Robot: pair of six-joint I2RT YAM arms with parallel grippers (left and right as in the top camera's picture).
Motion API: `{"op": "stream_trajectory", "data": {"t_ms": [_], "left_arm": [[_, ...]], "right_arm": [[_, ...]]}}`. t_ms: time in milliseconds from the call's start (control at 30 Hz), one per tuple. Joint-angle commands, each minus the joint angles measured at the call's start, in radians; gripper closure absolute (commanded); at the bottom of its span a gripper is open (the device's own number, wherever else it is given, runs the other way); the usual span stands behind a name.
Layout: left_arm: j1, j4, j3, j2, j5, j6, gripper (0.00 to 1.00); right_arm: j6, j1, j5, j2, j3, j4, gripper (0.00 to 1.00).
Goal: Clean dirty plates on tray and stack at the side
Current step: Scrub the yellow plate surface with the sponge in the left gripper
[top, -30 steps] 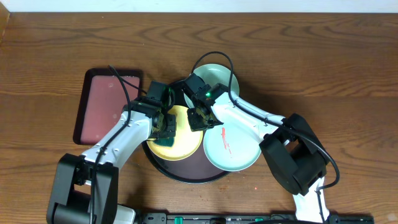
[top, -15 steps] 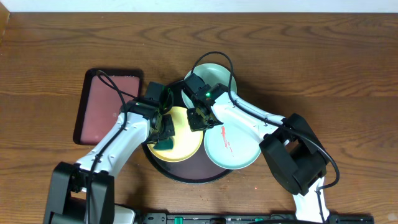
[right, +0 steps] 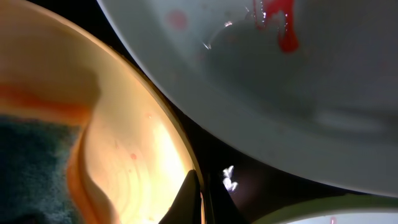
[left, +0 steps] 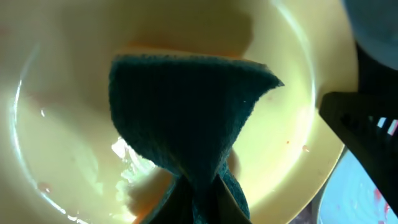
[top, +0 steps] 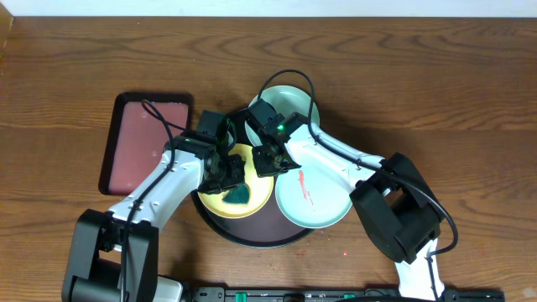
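Note:
The yellow plate (top: 252,178) lies on the left of the black tray (top: 252,231). My left gripper (top: 228,174) is shut on a dark teal sponge (top: 238,193) and presses it on the yellow plate; the left wrist view shows the sponge (left: 186,118) bunched over the wet plate (left: 62,124). My right gripper (top: 267,161) is shut on the yellow plate's right rim (right: 180,155). A mint-blue plate (top: 323,201) with a red smear overlaps the tray's right side and shows in the right wrist view (right: 323,93). A second mint-blue plate (top: 294,102) lies at the tray's far edge.
A dark-red rectangular tray (top: 138,143) lies on the wooden table (top: 436,84) to the left of the black tray. Both arms cross over the black tray's middle. My right gripper's black body (left: 367,137) stands close to the sponge's right.
My left gripper has slid the sponge to the right, from the yellow plate's left edge toward its middle. The right gripper has kept still on the rim.

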Motion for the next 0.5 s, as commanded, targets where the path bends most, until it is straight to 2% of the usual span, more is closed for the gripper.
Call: {"op": "stream_trajectory", "data": {"t_ms": [0,100,200,300,467], "left_arm": [[-0.003,0.024,-0.017,0.012,-0.123,0.020,0.93],[-0.003,0.029,-0.017,0.011,-0.397,-0.052,0.92],[-0.003,0.024,-0.017,0.011,-0.552,-0.082,0.93],[-0.005,0.001,-0.017,0.011,-0.549,-0.107,0.93],[-0.011,-0.075,-0.017,0.011,-0.363,-0.108,0.93]], "right_arm": [[-0.003,-0.011,0.003,0.018,0.015,0.002,0.99],[-0.003,-0.011,0.003,0.018,0.015,0.000,0.99],[-0.003,-0.011,0.003,0.018,0.015,0.000,0.99],[-0.003,-0.011,0.003,0.018,0.015,0.000,0.99],[-0.003,-0.011,0.003,0.018,0.015,0.000,0.99]]}}
